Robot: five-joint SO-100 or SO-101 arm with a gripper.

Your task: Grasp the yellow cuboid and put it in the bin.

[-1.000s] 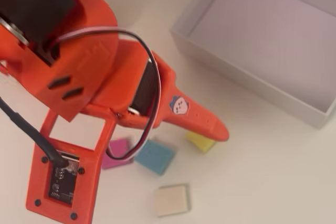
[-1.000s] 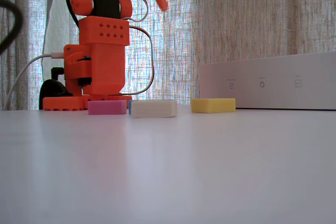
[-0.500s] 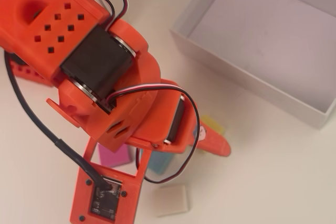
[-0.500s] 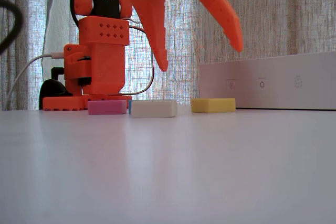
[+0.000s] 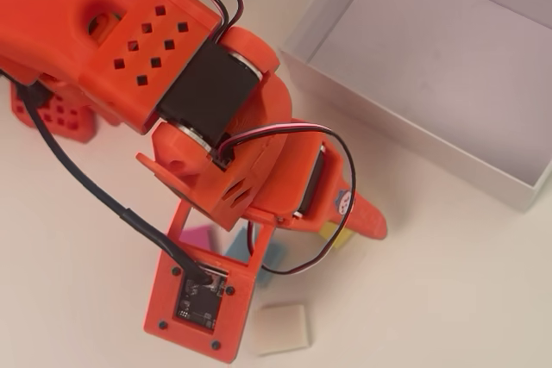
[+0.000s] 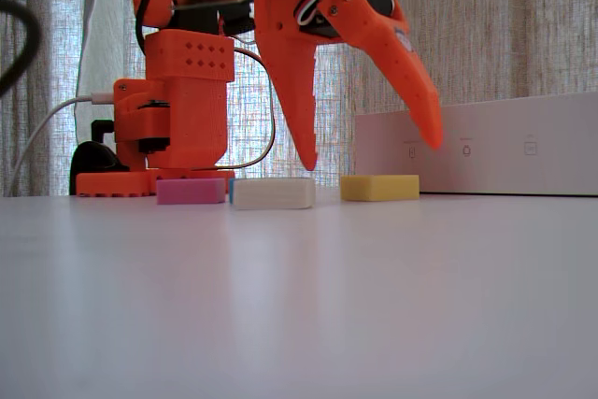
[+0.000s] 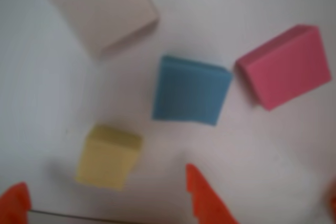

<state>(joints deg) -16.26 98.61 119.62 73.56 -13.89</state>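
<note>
You had four small blocks on the white table (image 6: 299,306), one of each colour: the yellow cuboid (image 7: 108,156), a blue block (image 7: 190,90), a pink block (image 7: 286,65) and a cream block (image 7: 103,10). All four looked like flat square pieces of matte foam with soft edges, and the wrist view showed them lying apart from each other, none touching. There was one bin (image 5: 405,127), a shallow rectangular box with low white cardboard walls and a pale grey-lilac floor, and nothing lay inside it in the overhead view. There was one arm, made of orange plastic with rows of small square holes, black motors and black cables. Its gripper (image 6: 372,158) hung above the table with the two pointed fingers wide apart and holding nothing. In the fixed view the yellow cuboid (image 6: 378,187) lay flat on the table just in front of the bin wall (image 6: 486,142), between the two finger tips and below them, not touched. In the overhead view only a small corner of it (image 5: 338,237) showed beside the arm.
</note>
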